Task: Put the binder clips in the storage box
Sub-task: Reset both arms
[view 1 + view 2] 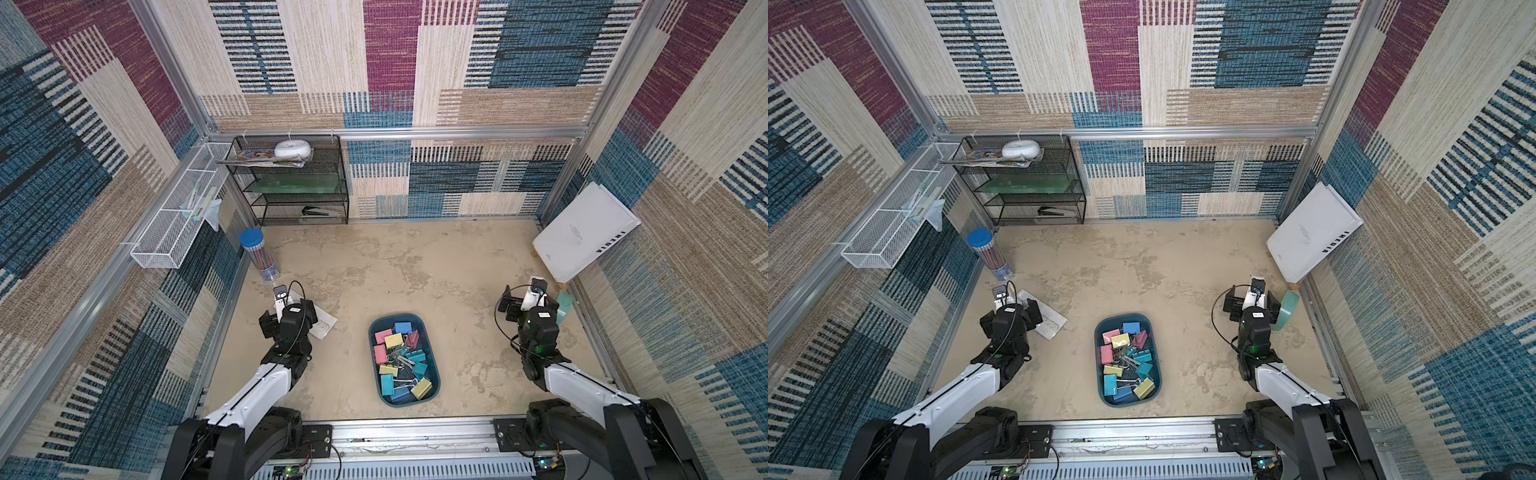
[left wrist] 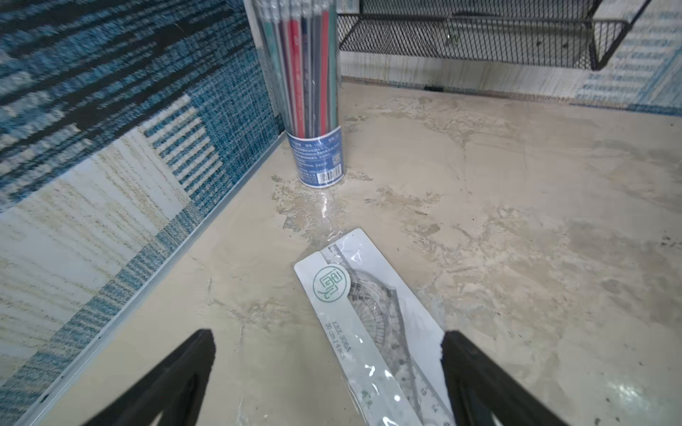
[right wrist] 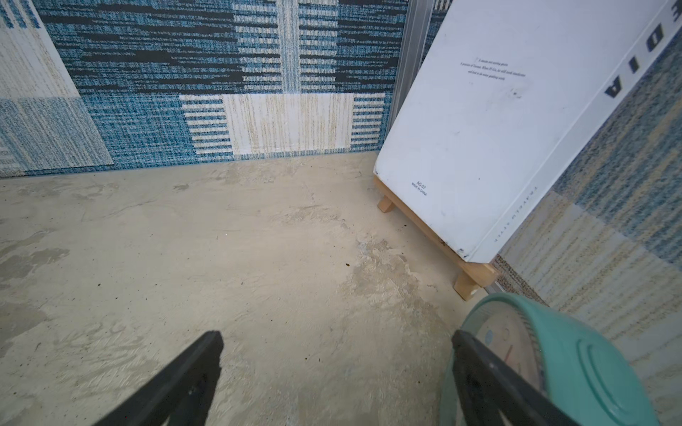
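Left gripper (image 1: 289, 319) lower left, right gripper (image 1: 528, 306) lower right in both top views, jaws wide apart, empty.

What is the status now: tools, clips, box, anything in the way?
Left tool open, empty, over ruler pack. Right tool open, empty, beside mint-green round object. Binder clips piled inside storage box. Nothing blocking the box.

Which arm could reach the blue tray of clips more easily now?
Probably left: the left gripper and right gripper both hang open, empty, flanking the storage box, but the right one crowds the mint-green ring.
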Robot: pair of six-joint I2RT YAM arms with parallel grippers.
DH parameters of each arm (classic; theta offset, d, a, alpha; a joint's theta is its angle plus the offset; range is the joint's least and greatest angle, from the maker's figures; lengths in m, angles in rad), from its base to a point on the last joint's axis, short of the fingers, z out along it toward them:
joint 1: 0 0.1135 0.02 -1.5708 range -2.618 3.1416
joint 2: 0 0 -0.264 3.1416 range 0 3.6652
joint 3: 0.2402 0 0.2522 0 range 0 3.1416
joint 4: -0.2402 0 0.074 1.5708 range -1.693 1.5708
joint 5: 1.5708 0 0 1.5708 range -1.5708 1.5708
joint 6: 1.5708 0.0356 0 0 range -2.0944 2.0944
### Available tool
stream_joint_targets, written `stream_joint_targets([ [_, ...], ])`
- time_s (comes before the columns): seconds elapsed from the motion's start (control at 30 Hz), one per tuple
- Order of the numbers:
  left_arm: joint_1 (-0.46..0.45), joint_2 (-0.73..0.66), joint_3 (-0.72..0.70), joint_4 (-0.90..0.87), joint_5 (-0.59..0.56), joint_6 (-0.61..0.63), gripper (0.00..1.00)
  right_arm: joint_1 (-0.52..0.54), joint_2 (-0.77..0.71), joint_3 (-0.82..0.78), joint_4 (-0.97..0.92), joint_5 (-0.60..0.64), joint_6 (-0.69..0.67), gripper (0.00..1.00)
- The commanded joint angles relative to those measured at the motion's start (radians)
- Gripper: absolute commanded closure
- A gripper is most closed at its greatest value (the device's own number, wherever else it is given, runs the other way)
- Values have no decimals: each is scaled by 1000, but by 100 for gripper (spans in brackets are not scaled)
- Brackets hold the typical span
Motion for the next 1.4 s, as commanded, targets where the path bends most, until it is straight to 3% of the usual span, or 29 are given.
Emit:
stream_joint_targets([
  [0.0, 17, 108, -18, 306, 77, 111, 1, -29, 73, -21, 282, -87, -18, 0],
  [0.07, 23, 182, -44, 453, 62, 161, 0, -37, 139, -9, 313, -133, -52, 0],
  [0.2, 95, 202, -21, 424, 214, 111, 0, -37, 278, -57, 539, -146, -82, 0],
  [0.3, 148, 372, -46, 660, 330, 91, 0, -49, 425, -69, 692, -156, -77, 0],
  [0.33, 148, 395, -30, 626, 379, 102, 0, -49, 466, -56, 735, -154, -85, 0],
  [0.4, 149, 441, 36, 560, 381, 110, 0, -54, 452, -4, 616, -141, -68, 0],
  [0.47, 149, 421, 118, 364, 388, 102, 0, -90, 430, 64, 441, -165, -22, 0],
  [0.5, 151, 438, 92, 448, 395, 107, 0, -110, 422, 66, 421, -202, -9, 0],
  [1.37, 148, 427, 96, 421, 392, 106, 0, -113, 415, 69, 405, -205, -7, 0],
])
